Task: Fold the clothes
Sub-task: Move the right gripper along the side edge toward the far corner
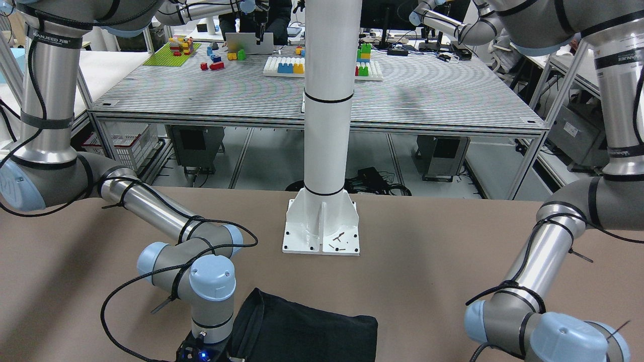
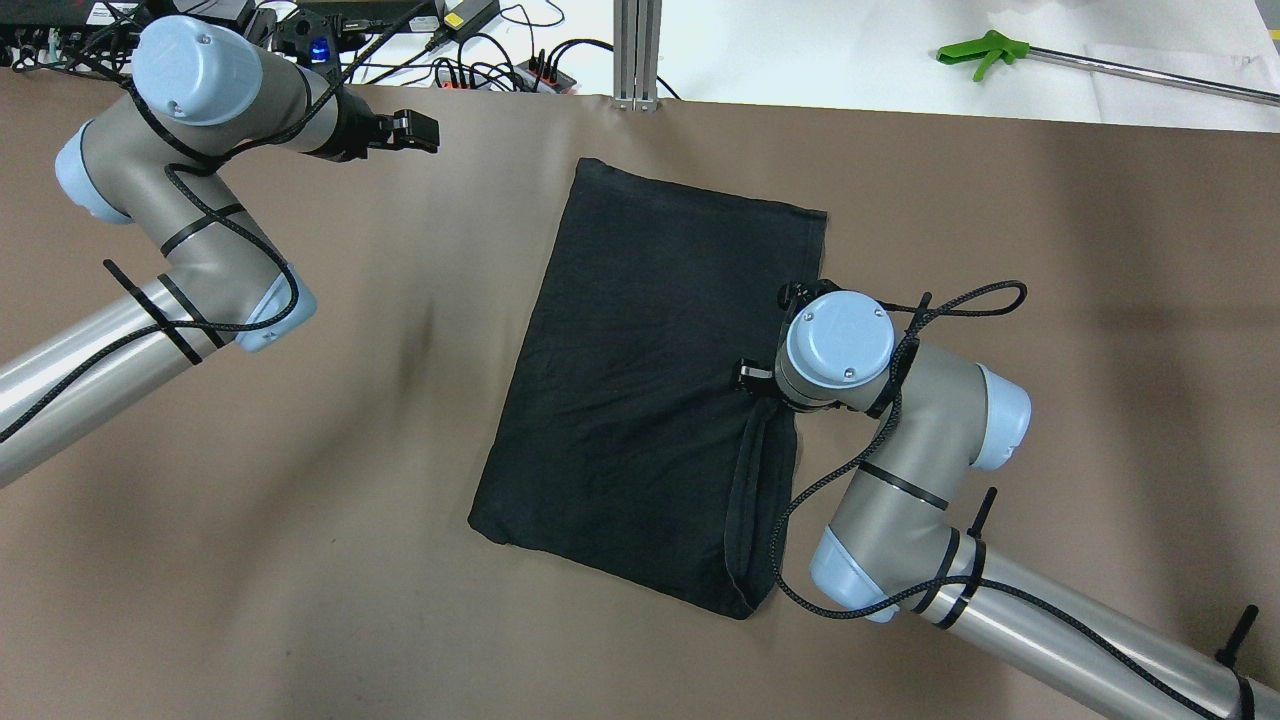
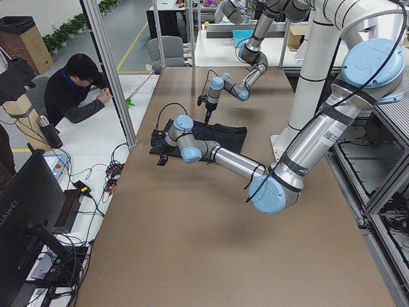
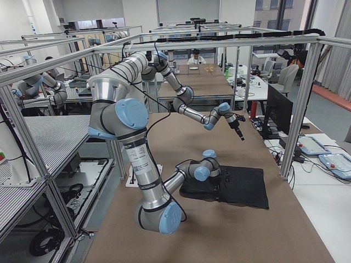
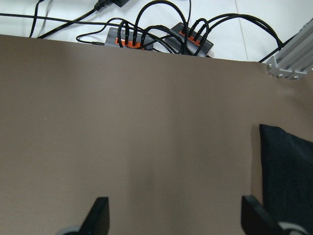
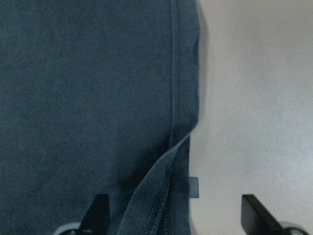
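- My right claw (image 6: pixel 176 219) is spread wide and has hold of nothing. It points straight down at the long edge of the black garment (image 6: pixel 83 98).
- One of its fingertips (image 6: pixel 99 211) is over the cloth and the other is over bare table (image 6: pixel 254 98). I cannot tell whether either one touches the surface.
- A loose strip of hem (image 6: pixel 156 186) peels off the garment's edge and runs down between those fingers.
- My left claw (image 5: pixel 176 219) is just as wide open and empty. It hangs over bare brown table, with the garment's far corner off to one side of it and well apart.
- Seen from overhead, the garment lies flat mid-table as a folded rectangle, slightly askew. My right wrist is at its right edge.
- Past the table's far edge lie two power strips (image 5: pixel 161 40) with cables and a green-handled tool (image 2: pixel 985 48).
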Action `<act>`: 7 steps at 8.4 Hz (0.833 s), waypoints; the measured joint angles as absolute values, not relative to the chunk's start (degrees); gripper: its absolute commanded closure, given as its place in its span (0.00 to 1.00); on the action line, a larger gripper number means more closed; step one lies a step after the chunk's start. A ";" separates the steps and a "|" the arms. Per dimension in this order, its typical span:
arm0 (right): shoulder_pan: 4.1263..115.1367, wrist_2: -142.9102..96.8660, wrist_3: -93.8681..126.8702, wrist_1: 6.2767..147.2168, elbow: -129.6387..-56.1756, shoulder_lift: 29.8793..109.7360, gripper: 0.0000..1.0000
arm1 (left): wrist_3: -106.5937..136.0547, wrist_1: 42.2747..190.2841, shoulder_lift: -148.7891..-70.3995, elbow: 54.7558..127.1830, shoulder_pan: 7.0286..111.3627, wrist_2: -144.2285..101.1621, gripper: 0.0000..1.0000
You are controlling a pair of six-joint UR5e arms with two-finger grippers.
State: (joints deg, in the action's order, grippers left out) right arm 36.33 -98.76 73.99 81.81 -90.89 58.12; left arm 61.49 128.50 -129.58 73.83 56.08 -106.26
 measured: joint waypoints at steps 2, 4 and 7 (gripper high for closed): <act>35.61 -97.24 74.04 81.61 -88.96 57.14 0.05 | 61.40 128.44 -129.59 73.82 56.07 -106.26 0.05; 35.47 -97.10 73.90 81.81 -88.41 56.92 0.05 | 61.29 128.17 -129.76 73.72 55.96 -106.15 0.05; 35.57 -97.49 73.30 81.94 -89.92 58.71 0.06 | 61.36 127.94 -130.03 73.66 55.81 -105.17 0.05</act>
